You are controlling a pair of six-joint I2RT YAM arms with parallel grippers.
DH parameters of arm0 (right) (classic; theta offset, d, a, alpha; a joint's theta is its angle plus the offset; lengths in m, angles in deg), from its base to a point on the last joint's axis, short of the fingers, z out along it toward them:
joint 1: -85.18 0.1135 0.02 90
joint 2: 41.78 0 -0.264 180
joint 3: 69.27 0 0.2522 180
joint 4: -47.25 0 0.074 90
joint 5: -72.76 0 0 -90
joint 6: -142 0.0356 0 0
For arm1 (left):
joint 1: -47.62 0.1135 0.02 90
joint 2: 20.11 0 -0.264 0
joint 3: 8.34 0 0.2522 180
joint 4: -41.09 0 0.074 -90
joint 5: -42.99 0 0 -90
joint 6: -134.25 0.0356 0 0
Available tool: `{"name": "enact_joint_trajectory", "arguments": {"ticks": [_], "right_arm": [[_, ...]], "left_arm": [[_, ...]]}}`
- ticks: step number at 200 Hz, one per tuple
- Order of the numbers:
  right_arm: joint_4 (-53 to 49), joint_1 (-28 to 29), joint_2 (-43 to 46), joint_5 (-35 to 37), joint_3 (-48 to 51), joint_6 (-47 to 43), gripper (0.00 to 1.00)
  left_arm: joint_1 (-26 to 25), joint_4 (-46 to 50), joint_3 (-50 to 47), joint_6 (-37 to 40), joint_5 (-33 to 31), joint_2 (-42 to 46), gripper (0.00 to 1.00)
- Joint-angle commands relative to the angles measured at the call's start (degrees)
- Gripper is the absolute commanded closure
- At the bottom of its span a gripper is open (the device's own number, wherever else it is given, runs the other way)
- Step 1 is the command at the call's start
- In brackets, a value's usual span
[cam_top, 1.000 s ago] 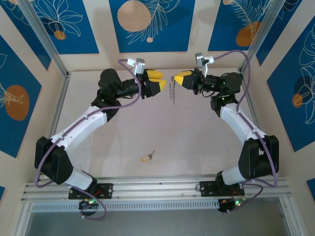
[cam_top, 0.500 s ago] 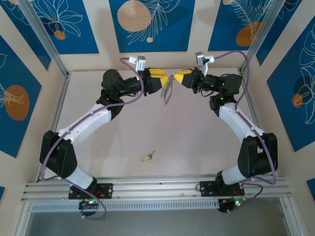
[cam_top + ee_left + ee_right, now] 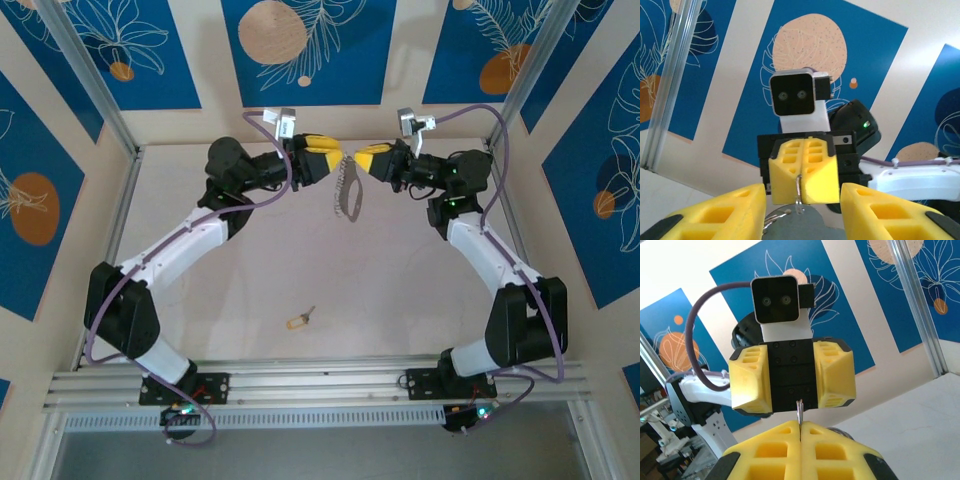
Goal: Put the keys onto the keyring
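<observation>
The keyring (image 3: 349,198), a flat grey oval with a pale chain strip, hangs above the far middle of the table. My right gripper (image 3: 356,160) is shut on its thin wire loop (image 3: 800,411), which sticks up between the closed yellow fingers (image 3: 840,450). My left gripper (image 3: 338,162) faces it tip to tip. It stands open, its fingers (image 3: 720,215) on either side of the right gripper's tips, with the grey oval (image 3: 805,229) just below. The tiny tan-headed key (image 3: 298,320) lies alone on the table near the front.
Aluminium frame posts (image 3: 90,90) and blue patterned walls (image 3: 305,50) close in the table. Both arms reach to the far middle, elbows out to the sides. A metal rail (image 3: 320,380) runs along the near edge.
My left gripper has barely moved, and its jaws have narrowed. The hanging keyring has swung and turned its flat face towards the top camera.
</observation>
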Motion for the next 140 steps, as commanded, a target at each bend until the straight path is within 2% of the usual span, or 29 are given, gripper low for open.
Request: {"name": "enact_joint_trajectory", "arguments": {"ticks": [1,30,57,74,92,140], "right_arm": [[-13.7,0.5,4.0,-1.3,-2.2,-10.5,1.00],[-33.0,0.5,6.9,-2.3,-5.7,-24.1,1.00],[-44.3,0.4,8.0,-2.9,-8.2,-32.2,1.00],[-45.9,0.3,8.1,-3.9,-8.5,-33.3,1.00],[-45.6,0.3,8.2,-4.6,-8.2,-33.1,1.00],[-43.1,0.7,8.3,-4.9,-7.1,-31.2,1.00]], "left_arm": [[0.2,10.5,2.7,9.2,2.0,2.4,0.56],[1.4,24.6,4.9,20.3,2.2,4.7,0.56],[2.7,32.4,7.9,25.2,5.4,4.5,0.56],[2.9,33.3,9.3,24.9,8.3,3.6,0.57],[2.9,29.9,9.4,21.6,10.8,2.5,0.56],[2.2,24.8,9.4,16.5,12.9,0.2,0.56]]}}
